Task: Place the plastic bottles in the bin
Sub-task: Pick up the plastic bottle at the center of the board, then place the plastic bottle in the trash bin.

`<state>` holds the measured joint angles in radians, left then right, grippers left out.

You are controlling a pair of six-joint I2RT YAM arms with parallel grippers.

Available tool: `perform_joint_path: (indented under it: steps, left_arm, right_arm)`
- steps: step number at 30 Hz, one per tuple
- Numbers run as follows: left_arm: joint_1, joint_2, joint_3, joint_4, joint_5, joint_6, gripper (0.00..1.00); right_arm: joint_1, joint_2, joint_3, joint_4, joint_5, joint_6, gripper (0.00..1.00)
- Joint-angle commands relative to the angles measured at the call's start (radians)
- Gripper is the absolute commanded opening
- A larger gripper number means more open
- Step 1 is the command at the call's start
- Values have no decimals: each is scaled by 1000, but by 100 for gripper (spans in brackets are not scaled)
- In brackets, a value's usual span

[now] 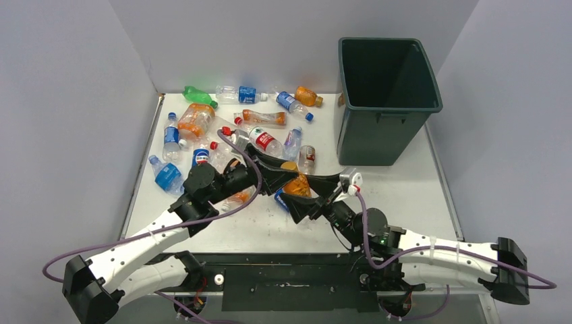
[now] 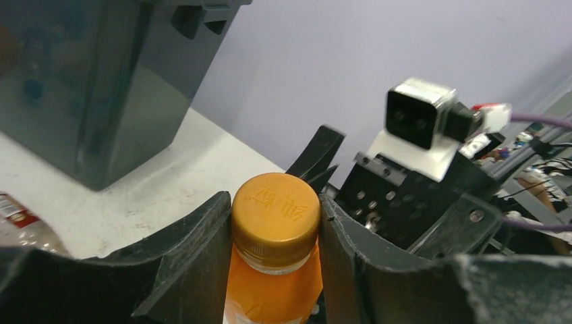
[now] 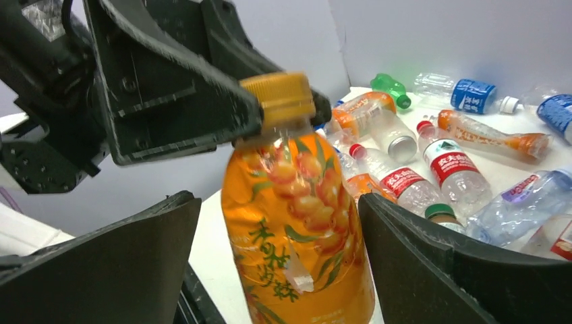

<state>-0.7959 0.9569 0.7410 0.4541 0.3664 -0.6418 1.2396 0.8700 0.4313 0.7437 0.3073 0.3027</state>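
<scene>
From above, the left pincer reaches in from the left and is closed on the capped end of an orange bottle. The right pincer meets it from the other side, its two fingers spread wide with the body of that bottle between them. The bin stands on the table beyond both pincers and off to their right, well apart from the held bottle. The other plastic bottles lie scattered beyond the left pincer and to its left, the nearest ones just beside it.

In the left wrist view, the left pincer has both black fingers pressed against the sides of the bottle's orange cap, and the orange body runs down between them away from the camera. Just past the cap one finger of the right pincer rises, with the right arm's wrist camera behind it. The bin's dark wall is ahead and to the left of this pincer.

In the right wrist view, the right pincer is far open and grips nothing. The orange bottle, its label printed with berries and leaves, sits between its fingers, nearer the right one. There is a clear gap on the left side. On the right the finger is very near, and I cannot tell whether it touches. The left pincer clamps the cap from the upper left. The loose bottles lie beyond and to the right.
</scene>
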Motion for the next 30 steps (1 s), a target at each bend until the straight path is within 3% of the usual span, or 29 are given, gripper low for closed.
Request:
perform_joint_path:
  steps: [1, 5, 10, 14, 18, 23, 27, 30]
  left_arm:
    - [-1, -59, 32, -69, -139, 76, 0]
    - [1, -81, 78, -124, -222, 128, 0]
    - [3, -52, 184, -178, -284, 209, 0]
    - [3, 39, 355, -215, -314, 317, 0]
    - [0, 226, 631, -257, -261, 414, 0]
    - [-10, 518, 989, -262, -165, 511, 0]
    - [-16, 707, 1164, -134, -129, 580, 0]
    - [-16, 867, 1361, -190, -129, 581, 0]
  right_arm:
    - [5, -88, 128, -415, 57, 58, 90]
    - [3, -177, 182, -650, 150, 140, 90]
    - [4, -305, 125, -706, 181, 162, 90]
    - [4, -367, 59, -740, 284, 157, 90]
    - [1, -359, -60, -717, 400, 248, 90]
    - [-5, -231, -92, -740, 473, 362, 90]
    - [-11, -115, -81, -769, 476, 392, 90]
    - [-15, -52, -69, -763, 444, 391, 90]
